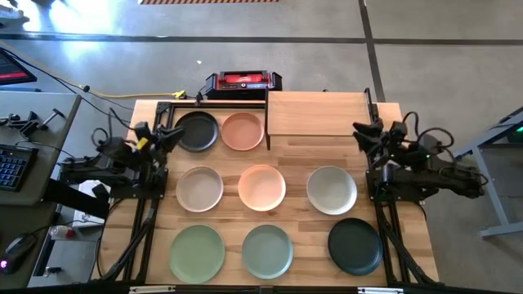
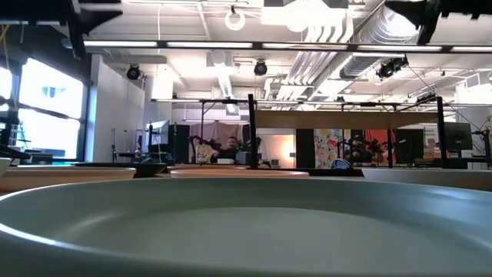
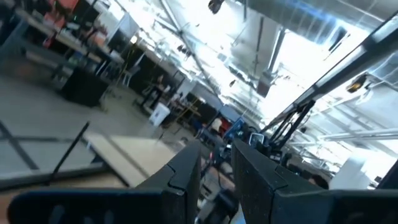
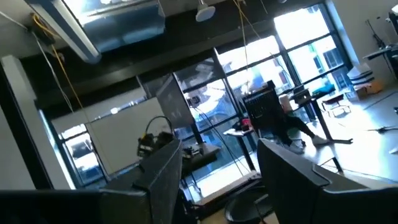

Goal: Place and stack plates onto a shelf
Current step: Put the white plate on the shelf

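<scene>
Raised over the table's two side edges, my arms were moving with nothing in their grasp. My left gripper [image 1: 173,135] was above the left edge, its tips high beside the black plate [image 1: 197,131]; in my left wrist view its two dark fingers [image 3: 186,171] stood a narrow gap apart, released around nothing. My right gripper [image 1: 360,133] was above the right edge, next to the shelf's near right corner, and in my right wrist view its fingers [image 4: 163,165] were about half open, also holding nothing.

The shelf [image 1: 317,113] stood at the far side of the wooden tabletop [image 1: 301,214], right of centre, its light board bare. All eight plates lay flat on the tabletop, none stacked. In the far row, left of the shelf, the black plate lay beside the terracotta pink plate [image 1: 243,131], which sat just beside the shelf's left edge. In the middle row lay the cream plate [image 1: 199,189], the peach plate [image 1: 261,187] and a pale grey-green plate [image 1: 332,189]. In the near row lay the light green plate [image 1: 197,252], the sage plate [image 1: 267,250] and the dark green plate [image 1: 355,246].

From table height, the sage plate's rim [image 2: 246,223] filled the foreground, with the shelf board [image 2: 346,119] seen raised on thin black legs beyond it.
</scene>
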Action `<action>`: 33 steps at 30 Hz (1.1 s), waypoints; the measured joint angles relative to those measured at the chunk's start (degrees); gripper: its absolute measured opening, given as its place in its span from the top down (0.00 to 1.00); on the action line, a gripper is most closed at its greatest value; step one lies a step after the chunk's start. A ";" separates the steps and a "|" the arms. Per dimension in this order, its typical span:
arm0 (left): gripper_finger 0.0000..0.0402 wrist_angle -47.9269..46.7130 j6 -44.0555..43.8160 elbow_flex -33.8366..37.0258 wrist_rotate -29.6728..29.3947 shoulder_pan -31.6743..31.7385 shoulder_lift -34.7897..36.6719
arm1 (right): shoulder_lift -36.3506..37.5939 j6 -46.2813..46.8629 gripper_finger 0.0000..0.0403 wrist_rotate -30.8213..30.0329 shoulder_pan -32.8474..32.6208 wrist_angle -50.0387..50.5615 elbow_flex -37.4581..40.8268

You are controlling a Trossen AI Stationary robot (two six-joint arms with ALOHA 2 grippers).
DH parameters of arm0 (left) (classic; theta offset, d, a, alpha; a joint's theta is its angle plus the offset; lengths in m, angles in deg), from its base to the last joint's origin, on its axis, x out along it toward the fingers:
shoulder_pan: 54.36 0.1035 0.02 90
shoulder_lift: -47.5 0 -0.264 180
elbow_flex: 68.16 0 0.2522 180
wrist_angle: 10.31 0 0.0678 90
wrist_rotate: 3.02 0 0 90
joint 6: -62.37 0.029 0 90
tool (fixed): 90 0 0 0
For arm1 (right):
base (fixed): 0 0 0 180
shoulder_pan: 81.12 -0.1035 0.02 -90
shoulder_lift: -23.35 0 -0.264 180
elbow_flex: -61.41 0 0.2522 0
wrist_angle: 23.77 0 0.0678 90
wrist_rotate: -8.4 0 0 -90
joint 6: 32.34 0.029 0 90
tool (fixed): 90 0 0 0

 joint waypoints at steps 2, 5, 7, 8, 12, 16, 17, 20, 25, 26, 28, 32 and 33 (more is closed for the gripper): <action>0.81 -0.09 1.84 -2.36 0.00 0.00 -1.46 | -3.32 0.42 0.50 -0.02 0.00 4.99 -4.60; 0.81 -0.89 4.45 -5.69 -0.02 0.00 -3.96 | -8.86 3.11 0.50 -0.02 -0.01 14.31 -12.05; 0.81 -2.38 5.25 -7.62 -0.04 0.00 -5.72 | -12.86 6.23 0.50 -0.01 -0.01 20.63 -16.98; 0.81 -3.23 5.42 -8.53 -0.03 0.00 -6.60 | -14.86 7.96 0.50 -0.02 -0.02 23.84 -19.30; 0.81 -8.30 3.96 -11.26 -0.02 0.00 -9.76 | -22.72 15.58 0.50 0.23 -0.02 34.93 -27.54; 0.81 -14.15 0.10 -12.52 0.34 0.00 -12.34 | -30.08 23.68 0.50 3.80 0.00 43.45 -33.90; 0.81 -15.43 -0.67 -12.52 0.59 0.00 -12.80 | -31.84 25.42 0.50 5.27 -0.01 44.90 -35.15; 0.81 -19.60 -3.12 -12.50 1.50 0.00 -14.14 | -36.89 29.47 0.50 9.85 -0.02 48.12 -37.82; 0.81 -25.54 -6.06 -12.50 3.49 0.00 -15.85 | -43.96 33.03 0.50 17.37 -0.02 51.30 -39.15; 0.81 -25.97 -6.05 -12.50 3.96 0.00 -16.12 | -45.09 33.95 0.50 18.35 -0.10 51.62 -38.95; 0.81 -26.16 -6.07 -12.50 5.24 0.00 -16.51 | -47.52 35.66 0.50 19.25 -0.58 53.52 -38.71; 0.81 -26.19 -6.03 -12.50 6.66 -0.02 -16.90 | -52.05 40.57 0.50 19.36 -2.80 58.22 -38.67; 0.81 -26.09 -6.05 -12.50 6.67 -0.04 -16.89 | -53.07 42.19 0.50 19.34 -3.63 59.08 -38.65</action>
